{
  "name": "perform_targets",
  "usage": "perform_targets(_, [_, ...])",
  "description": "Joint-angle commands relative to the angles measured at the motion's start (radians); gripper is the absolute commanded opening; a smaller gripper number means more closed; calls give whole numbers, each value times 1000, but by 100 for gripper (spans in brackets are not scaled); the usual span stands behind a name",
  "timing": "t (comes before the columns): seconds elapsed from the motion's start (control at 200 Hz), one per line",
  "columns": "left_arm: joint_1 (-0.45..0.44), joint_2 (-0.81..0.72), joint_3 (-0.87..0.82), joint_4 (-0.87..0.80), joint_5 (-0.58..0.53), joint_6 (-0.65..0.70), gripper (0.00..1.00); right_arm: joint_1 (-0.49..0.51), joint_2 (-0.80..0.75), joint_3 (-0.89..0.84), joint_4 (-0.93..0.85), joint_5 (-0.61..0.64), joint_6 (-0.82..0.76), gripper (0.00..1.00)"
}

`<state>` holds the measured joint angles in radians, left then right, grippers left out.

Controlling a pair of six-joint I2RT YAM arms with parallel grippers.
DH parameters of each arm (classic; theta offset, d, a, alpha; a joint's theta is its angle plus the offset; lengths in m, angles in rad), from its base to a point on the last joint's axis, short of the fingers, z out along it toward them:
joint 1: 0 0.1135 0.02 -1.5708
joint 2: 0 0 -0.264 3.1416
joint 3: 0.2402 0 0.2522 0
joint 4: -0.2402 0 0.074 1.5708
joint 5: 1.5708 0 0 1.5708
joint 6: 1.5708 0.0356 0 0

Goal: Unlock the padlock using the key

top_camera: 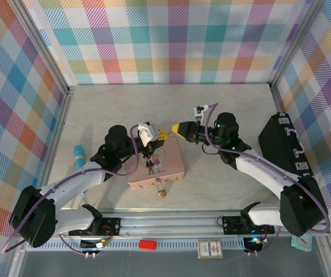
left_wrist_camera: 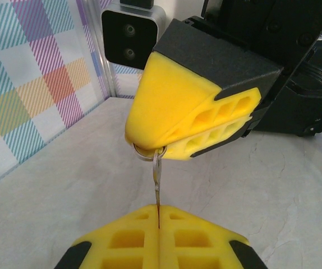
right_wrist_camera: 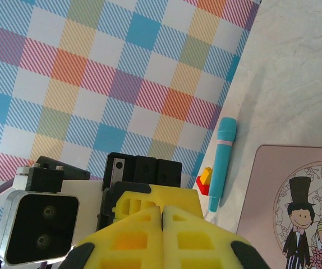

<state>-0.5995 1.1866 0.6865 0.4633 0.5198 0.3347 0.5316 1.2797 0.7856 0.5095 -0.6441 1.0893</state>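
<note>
Plaid walls [top_camera: 171, 40] in pastel colours stand on three sides of a pale marble-look bench [top_camera: 113, 109]; a metal rail [top_camera: 171, 222] runs along its near edge.

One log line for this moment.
phase: key handover | left gripper: shut on thin grey metal key | right gripper: shut on its ring end | small brass padlock: at pink rectangular tin's near edge, untouched

Bright, even light comes from overhead. My arms [top_camera: 76, 186] cast only soft, faint shadows on the pale table [top_camera: 99, 109]. My left fingertips [left_wrist_camera: 122, 242] look slightly soft near the lens; the plaid wall [right_wrist_camera: 93, 67] is crisp.
</note>
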Motion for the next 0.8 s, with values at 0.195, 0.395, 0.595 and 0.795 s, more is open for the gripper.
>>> perform_targets(0.195, [7,-14,45,-19,-4,5,0,11,-22,6,-26,14,-47,5])
perform_targets(0.395, [17,19,258,-444,-32,61,0,-28,-97,91,-486,168,-393,53])
perform_targets(0.595, [21,147,636,-1149,-24,325,0,-51,-221,-31,-411,363,-666,70])
perform_targets(0.795, [-26,271,910,-1613,-137,501,0,-51,-245,-149,-185,218,-754,66])
